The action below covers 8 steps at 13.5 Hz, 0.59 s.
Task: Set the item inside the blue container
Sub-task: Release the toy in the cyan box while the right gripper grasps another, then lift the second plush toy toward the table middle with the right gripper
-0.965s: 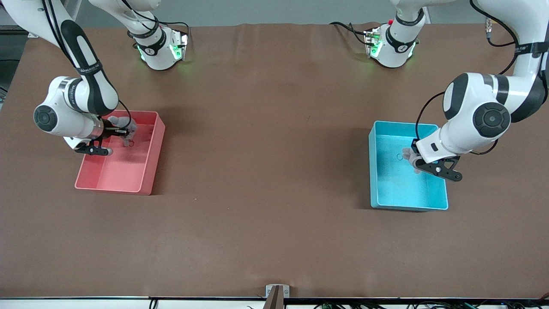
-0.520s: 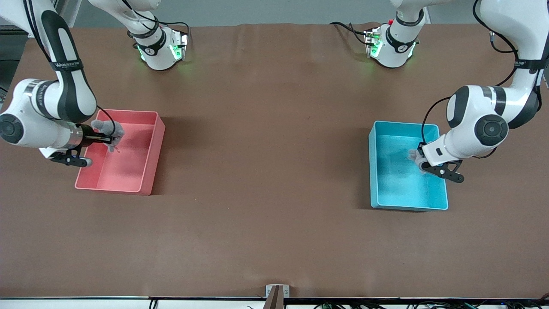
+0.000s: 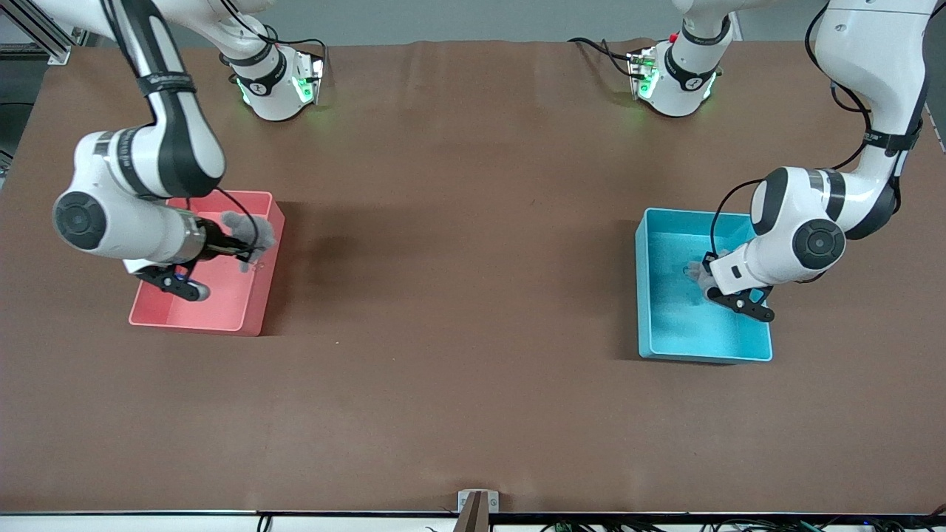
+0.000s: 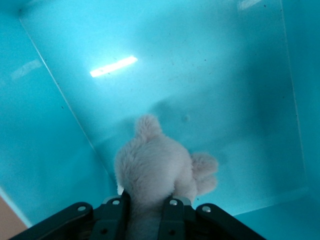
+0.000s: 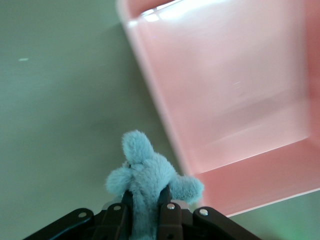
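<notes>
My left gripper (image 3: 702,279) has dipped into the blue container (image 3: 650,295), jaws just easing off the plush toy (image 4: 155,170); my right gripper (image 3: 247,251) still pinches its grey plush (image 3: 247,229) over the pink bin (image 3: 222,314).

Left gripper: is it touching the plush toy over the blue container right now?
Touching. In the left wrist view the left gripper has its fingers pressed against the pale plush toy on both sides, above the blue container.

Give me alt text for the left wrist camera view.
The left tool, shut on a small grey plush toy, holds it inside the blue container. The container's glossy floor and walls fill the rest of the view.
</notes>
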Motion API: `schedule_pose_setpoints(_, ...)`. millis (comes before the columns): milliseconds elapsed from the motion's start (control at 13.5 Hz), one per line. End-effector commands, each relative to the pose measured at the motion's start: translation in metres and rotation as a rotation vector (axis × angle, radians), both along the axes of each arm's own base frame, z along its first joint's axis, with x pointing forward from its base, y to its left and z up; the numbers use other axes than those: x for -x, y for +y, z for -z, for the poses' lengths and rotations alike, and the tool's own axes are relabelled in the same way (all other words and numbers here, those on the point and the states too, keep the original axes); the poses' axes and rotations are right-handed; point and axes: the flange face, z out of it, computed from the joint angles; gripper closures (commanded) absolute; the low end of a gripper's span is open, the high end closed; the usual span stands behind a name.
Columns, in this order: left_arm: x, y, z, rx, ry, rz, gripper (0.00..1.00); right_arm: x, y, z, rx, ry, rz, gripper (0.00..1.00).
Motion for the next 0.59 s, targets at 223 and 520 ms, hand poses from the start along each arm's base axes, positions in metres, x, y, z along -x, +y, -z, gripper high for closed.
schedule_pose_setpoints(223, -0.003, -0.021, -0.031, -0.032, -0.023, -0.050, 0.00, 0.009, 0.130, -0.029, 0.012, -0.131, 0.140, 1.00)
schedule_pose_setpoints(520, -0.012, -0.063, -0.103, -0.062, -0.013, -0.087, 0.00, 0.007, 0.207, -0.016, 0.031, -0.160, 0.225, 1.00)
